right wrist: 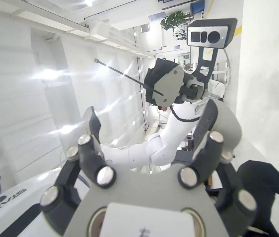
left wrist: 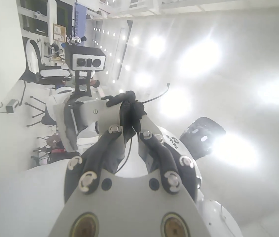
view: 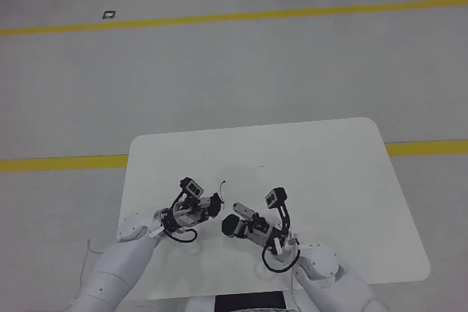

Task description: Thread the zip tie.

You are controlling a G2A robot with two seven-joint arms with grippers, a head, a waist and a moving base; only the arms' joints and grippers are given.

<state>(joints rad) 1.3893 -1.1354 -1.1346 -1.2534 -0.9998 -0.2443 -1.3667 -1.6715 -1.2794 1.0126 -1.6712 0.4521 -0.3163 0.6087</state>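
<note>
One zip tie (right wrist: 119, 72), curved, unlooped, clamped in left gripper (left wrist: 130, 107) above table (view: 335, 156); head end free. Right gripper (right wrist: 151, 117) wide apart, empty, near tie. Threading judged not started: tail through head remains.

Left arm (view: 118, 267), right arm (view: 337, 279): glossy white rounded shells.
Left gripper (view: 216, 204), right gripper (view: 230, 225): grey base plates, black linkage fingers (left wrist: 100, 146), silver pins (left wrist: 87, 181).
Wrist cameras (view: 189, 186): black housings, grey faces, black brackets.
Cables (view: 271, 262): black, looped at each wrist.
Lettering (left wrist: 171, 141): dark, on white shell.
</note>
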